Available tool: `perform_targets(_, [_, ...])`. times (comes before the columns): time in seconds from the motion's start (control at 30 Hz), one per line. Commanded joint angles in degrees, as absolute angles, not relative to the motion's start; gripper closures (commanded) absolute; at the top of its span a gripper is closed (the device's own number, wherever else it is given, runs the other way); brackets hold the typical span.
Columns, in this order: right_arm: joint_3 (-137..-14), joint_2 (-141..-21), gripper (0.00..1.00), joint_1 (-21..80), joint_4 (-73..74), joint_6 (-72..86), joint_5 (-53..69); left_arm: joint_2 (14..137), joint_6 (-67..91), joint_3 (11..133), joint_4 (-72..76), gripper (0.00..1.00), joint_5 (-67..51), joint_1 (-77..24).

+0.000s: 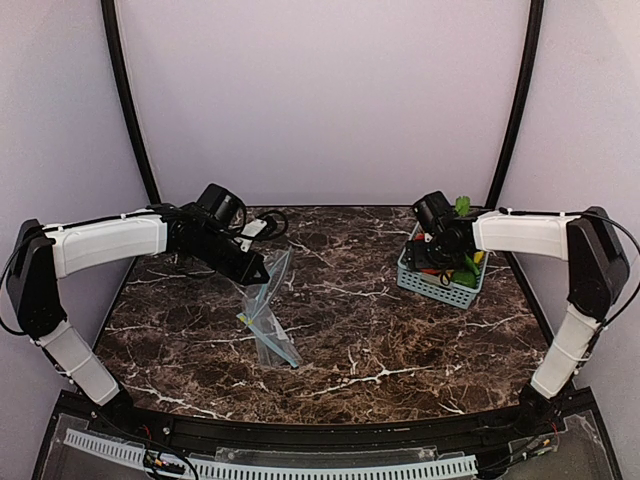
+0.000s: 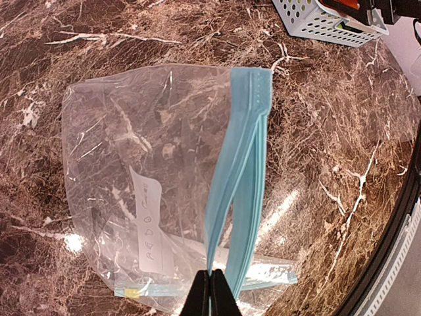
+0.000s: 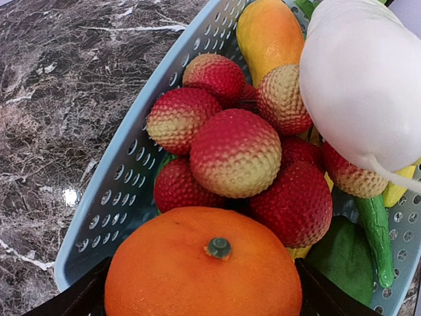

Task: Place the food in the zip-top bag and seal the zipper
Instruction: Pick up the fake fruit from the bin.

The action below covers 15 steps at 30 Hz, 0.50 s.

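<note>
The left gripper [image 2: 212, 289] is pinching with fully closed fingers the blue zipper strip [image 2: 247, 164] of the zip-top bag [image 2: 131, 164]. It is holding the bag up over the left part of the marble table [image 2: 329, 131], and the lower corner of the bag is touching the table. The zipper is standing partly apart, and nothing is lying inside the bag.

The food is sitting in the blue basket [image 3: 131, 178] at the far right of the table. The right gripper [image 3: 204, 296] is reaching into it with its fingers spread wide, one on each side of the orange ball [image 3: 204, 263]. I cannot tell if they are pressing it. Behind the orange, red bumpy fruits [image 3: 233, 151], a yellow oblong [image 3: 270, 33], a white oblong [image 3: 362, 85] and a green piece [image 3: 375, 224] are lying together.
</note>
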State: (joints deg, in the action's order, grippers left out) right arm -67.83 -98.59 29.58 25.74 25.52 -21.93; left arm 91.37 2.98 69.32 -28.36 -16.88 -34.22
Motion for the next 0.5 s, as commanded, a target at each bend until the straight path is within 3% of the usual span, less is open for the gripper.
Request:
perform_targets(0.0, [-69.02,-99.58,0.14,29.10,24.85,25.64,-23.70,89.50,2.58,68.47,-28.48,0.99,-16.79,-34.12])
perform_targets(0.47, [-68.07,-98.38,0.29,29.09,24.31,25.76,-24.39,89.64,2.53,68.55,-28.57,0.99,-16.59,-34.15])
